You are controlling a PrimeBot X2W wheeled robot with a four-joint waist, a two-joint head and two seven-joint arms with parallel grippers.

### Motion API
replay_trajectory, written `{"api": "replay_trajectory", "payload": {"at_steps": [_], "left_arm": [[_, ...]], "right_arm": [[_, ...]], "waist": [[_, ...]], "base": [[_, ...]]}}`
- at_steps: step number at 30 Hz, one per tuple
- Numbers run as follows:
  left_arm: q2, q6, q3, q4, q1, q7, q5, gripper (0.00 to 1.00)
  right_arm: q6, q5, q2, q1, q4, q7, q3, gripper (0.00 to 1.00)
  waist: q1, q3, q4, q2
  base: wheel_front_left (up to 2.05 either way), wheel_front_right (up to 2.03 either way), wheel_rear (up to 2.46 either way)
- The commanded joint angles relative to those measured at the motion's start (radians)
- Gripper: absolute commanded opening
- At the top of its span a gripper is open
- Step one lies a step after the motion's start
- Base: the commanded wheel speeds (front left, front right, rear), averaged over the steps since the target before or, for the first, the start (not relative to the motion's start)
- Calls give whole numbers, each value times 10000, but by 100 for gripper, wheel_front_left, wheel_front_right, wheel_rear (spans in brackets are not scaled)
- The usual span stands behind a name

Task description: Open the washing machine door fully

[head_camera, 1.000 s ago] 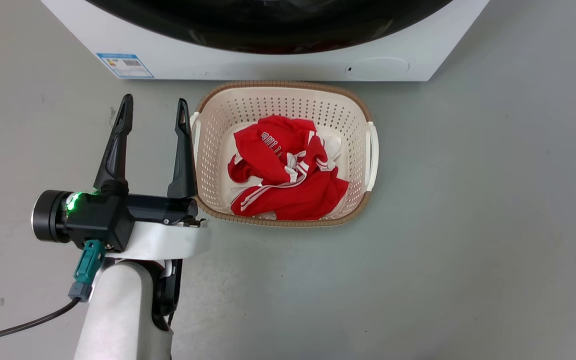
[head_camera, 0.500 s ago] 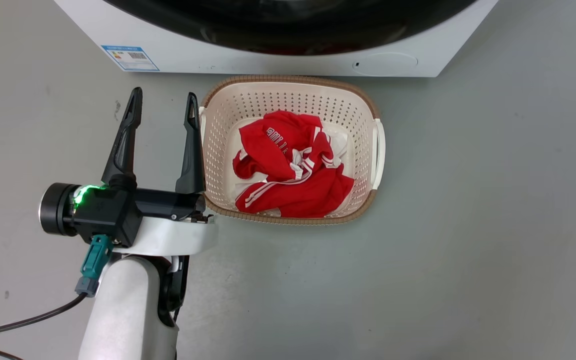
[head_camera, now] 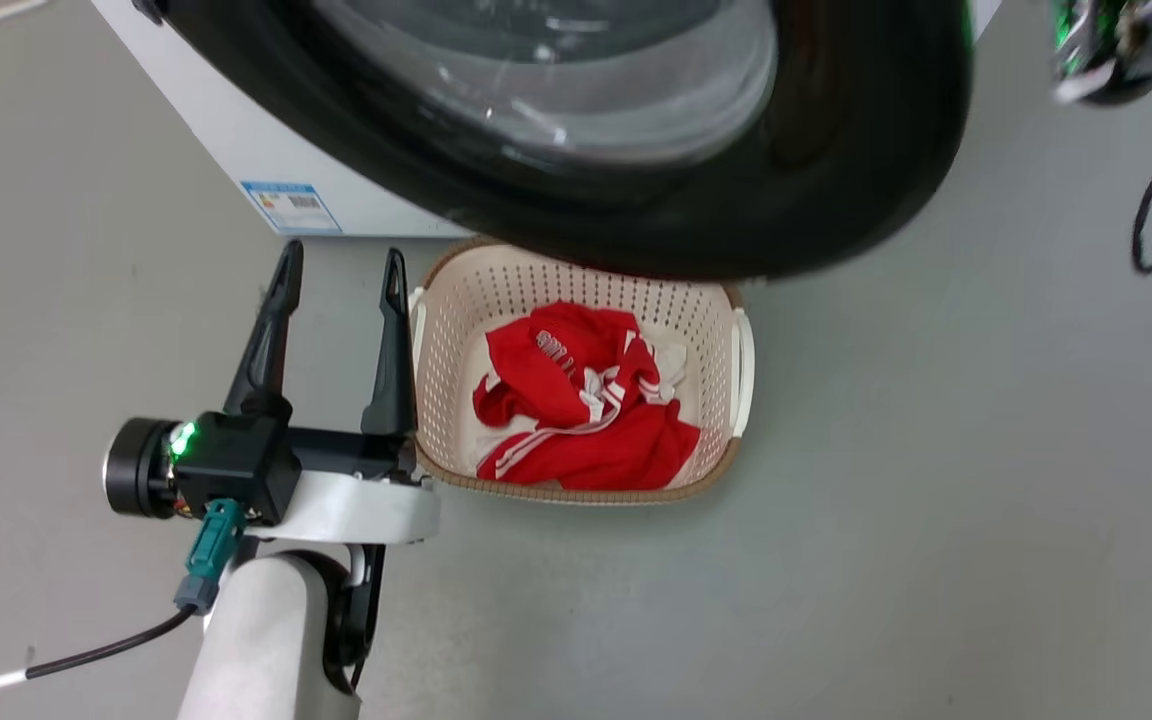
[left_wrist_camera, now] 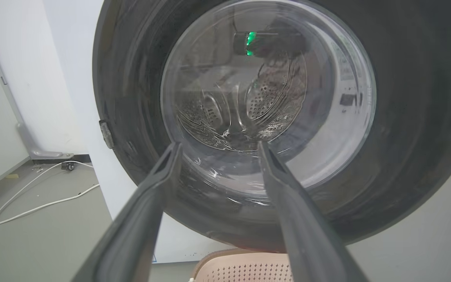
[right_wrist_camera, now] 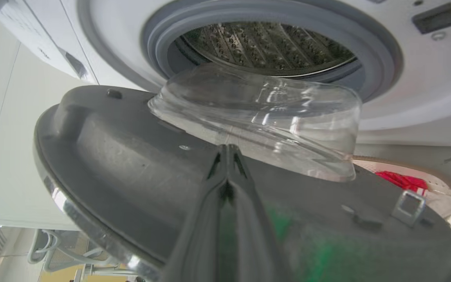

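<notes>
Door (head_camera: 836, 150) half open, hanging over basket (head_camera: 741, 350) | right claw (right_wrist_camera: 227, 149) pinched together, tip on inner face | left claw (head_camera: 343, 262) spread, empty | risk: tip skids off, door stalls; swing may clip left claw

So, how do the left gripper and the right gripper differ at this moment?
The left gripper has its jaws wide apart; the right gripper has its jaws closed together. The left one hangs empty beside the basket, facing the outer side of the washing machine door; the right one points at the door's grey inner side. Both are dark.
</notes>
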Motion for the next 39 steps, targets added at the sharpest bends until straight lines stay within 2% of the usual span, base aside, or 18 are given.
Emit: {"api": "replay_trajectory", "payload": {"at_steps": [1, 4, 10, 21, 28, 31, 33, 39], "left_arm": [[9, -43, -25, 60, 191, -23, -45, 100], [9, -106, -61, 269, 662, -23, -51, 100], [9, -117, -71, 389, 1204, -23, -111, 100], [9, -50, -269, 458, 1831, -23, -232, 100], [9, -41, -391, 474, 2050, -23, -314, 100], [9, -12, -391, 452, 2092, -23, -320, 100], [9, 0, -382, 433, 2099, -23, -364, 100], [9, 94, -287, 406, 2207, -23, -394, 100]], "right_arm": [[27, 101, 142, 397, -235, 234, 94, 0], [28, 429, 228, 1577, -1080, 799, 176, 0], [28, 757, 560, 2830, -2106, 1325, 358, 0], [27, 1216, 1361, 4802, -4242, 2119, 1076, 0], [25, 1216, 1616, 5654, -5260, 2131, 1561, 0], [14, 1008, 1594, 5829, -5602, 1768, 1569, 0], [14, 793, 1566, 6016, -5852, 1138, 1354, 0], [16, 53, 1585, 6854, -6314, -1836, -11, 0]], "waist": [[0, -416, -11, 0], [0, -1188, 37, 0], [0, -1896, 94, 0], [0, -2551, 159, 0], [0, -2766, 249, 0], [0, -2760, 271, 0], [0, -2755, 280, 0], [0, -2839, 180, 0]], "base": [[0, 0, 0], [0, 0, 0], [0, 0, 0], [0, 0, 0], [0, 0, 0], [0, 0, 0], [0, 0, 0], [0, 0, 0]]}}
